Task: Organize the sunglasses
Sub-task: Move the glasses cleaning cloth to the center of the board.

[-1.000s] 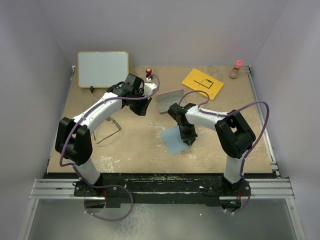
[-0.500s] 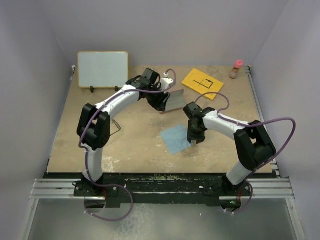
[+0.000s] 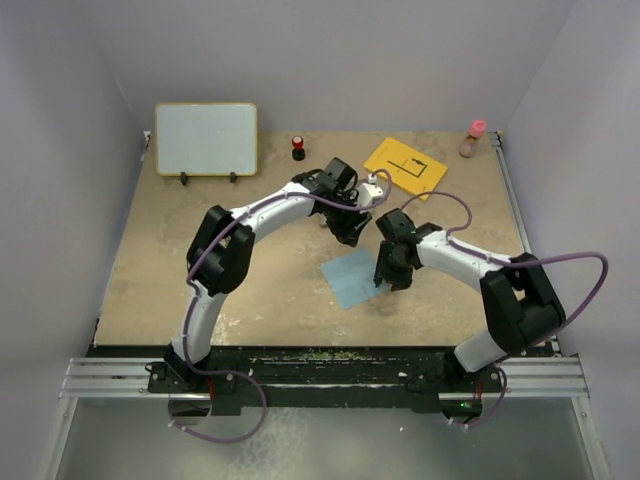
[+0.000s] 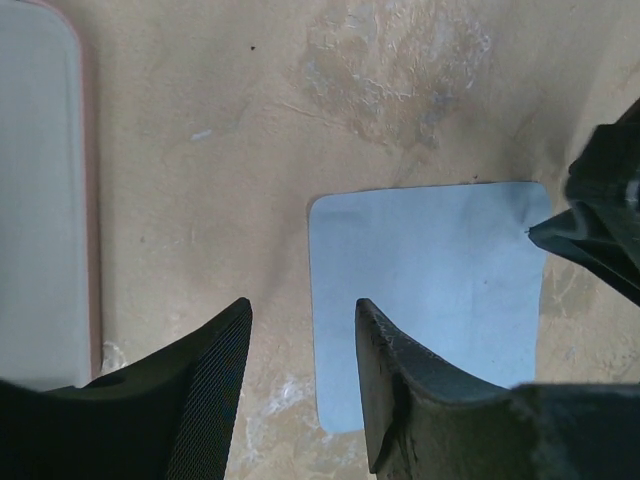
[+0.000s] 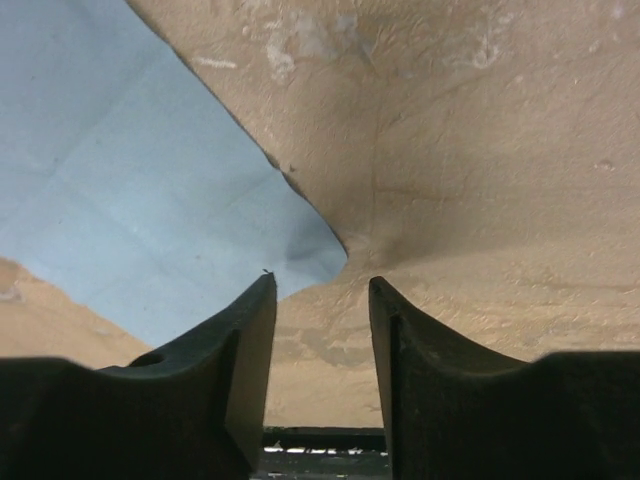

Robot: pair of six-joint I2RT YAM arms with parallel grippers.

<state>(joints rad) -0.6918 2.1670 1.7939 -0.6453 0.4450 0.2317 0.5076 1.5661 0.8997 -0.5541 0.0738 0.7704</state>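
a tan, scuffed table [image 3: 150, 280] sits inside pale lilac walls [image 3: 330, 60]. a whiteboard [image 3: 205, 138] is propped at the back left, a yellow sheet [image 3: 405, 167] lies at the back right of centre, and a pink-capped bottle [image 3: 474, 138] stands in the far right corner. the sunglasses cannot be made out in any of the three views, so neither where they lie nor which way their long axis runs can be told. the left arm's elbow covers part of the table's left-centre. both arms bend in toward the middle. the left gripper [image 4: 303, 305] hangs with its jaws apart and nothing between them, over bare table at one edge of the light blue cloth [image 4: 425, 290]. the case [image 4: 40, 200], grey inside with a pinkish rim, shows at the left border of that wrist view, apart from the cloth. the right gripper [image 5: 322, 285] is likewise parted and empty, its tips just beside one corner of the cloth, which lies on the table.
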